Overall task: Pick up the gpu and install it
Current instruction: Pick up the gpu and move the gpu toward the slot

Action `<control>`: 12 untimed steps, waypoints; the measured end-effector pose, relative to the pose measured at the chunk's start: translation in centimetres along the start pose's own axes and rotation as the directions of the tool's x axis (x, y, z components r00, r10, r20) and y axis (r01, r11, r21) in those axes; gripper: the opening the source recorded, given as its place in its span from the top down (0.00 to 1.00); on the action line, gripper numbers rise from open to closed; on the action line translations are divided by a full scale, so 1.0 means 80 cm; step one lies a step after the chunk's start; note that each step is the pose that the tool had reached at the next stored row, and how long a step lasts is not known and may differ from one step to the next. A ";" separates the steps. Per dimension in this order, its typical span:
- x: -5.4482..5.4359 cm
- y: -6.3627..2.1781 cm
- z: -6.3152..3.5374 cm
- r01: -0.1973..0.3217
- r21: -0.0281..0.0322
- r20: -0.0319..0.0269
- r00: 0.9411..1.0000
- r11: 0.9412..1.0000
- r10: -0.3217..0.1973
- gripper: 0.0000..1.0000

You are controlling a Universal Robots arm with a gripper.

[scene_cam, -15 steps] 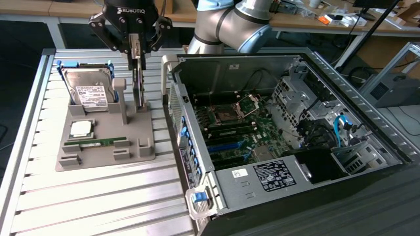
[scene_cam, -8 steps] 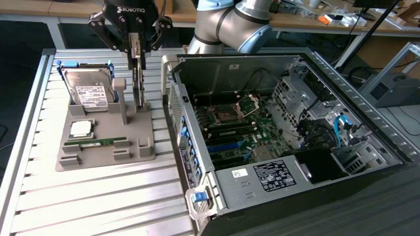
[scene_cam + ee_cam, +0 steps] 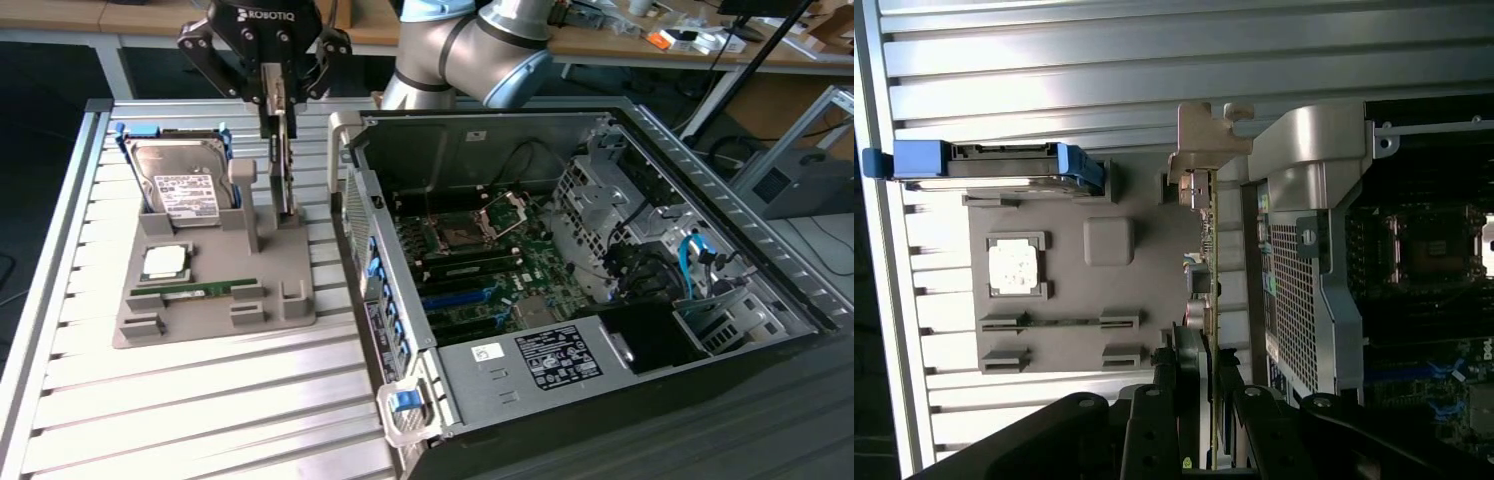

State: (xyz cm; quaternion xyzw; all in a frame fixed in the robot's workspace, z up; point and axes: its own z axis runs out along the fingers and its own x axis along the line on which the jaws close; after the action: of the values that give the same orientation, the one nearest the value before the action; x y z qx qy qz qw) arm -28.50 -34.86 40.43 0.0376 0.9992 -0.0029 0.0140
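End effector (image 3: pixel 1206 375) clamped on the gpu (image 3: pixel 1210 250), the card hanging upright over the grey holder (image 3: pixel 200 325), just beside the open case (image 3: pixel 467 125). Gripped by one thin edge, it could tilt, or its bracket (image 3: pixel 1206 135) could snag the case wall. Holder on the table (image 3: pixel 200 420) carries a hard drive (image 3: pixel 180 185), chip (image 3: pixel 166 262) and memory stick (image 3: pixel 200 288); case, a motherboard (image 3: pixel 467 260).

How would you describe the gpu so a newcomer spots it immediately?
Find the open computer case; on the exterior view's left of it a grey holder tray sits. At the tray's case-side edge, the gpu stands on edge, clamped in the gripper. Unlike the broad silver hard drive and green memory stick, it is a thin card with a bracket.
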 end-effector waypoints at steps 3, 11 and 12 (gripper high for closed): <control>0.000 0.000 -0.007 0.000 0.000 0.000 1.000 1.000 0.000 0.73; 0.000 0.000 -0.009 0.000 0.000 0.000 1.000 1.000 0.000 0.73; 0.000 0.000 -0.009 0.000 0.000 0.000 1.000 1.000 0.000 0.73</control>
State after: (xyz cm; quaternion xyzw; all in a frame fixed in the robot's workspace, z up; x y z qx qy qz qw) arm -28.50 -34.86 41.14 0.0376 0.9992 -0.0029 0.0140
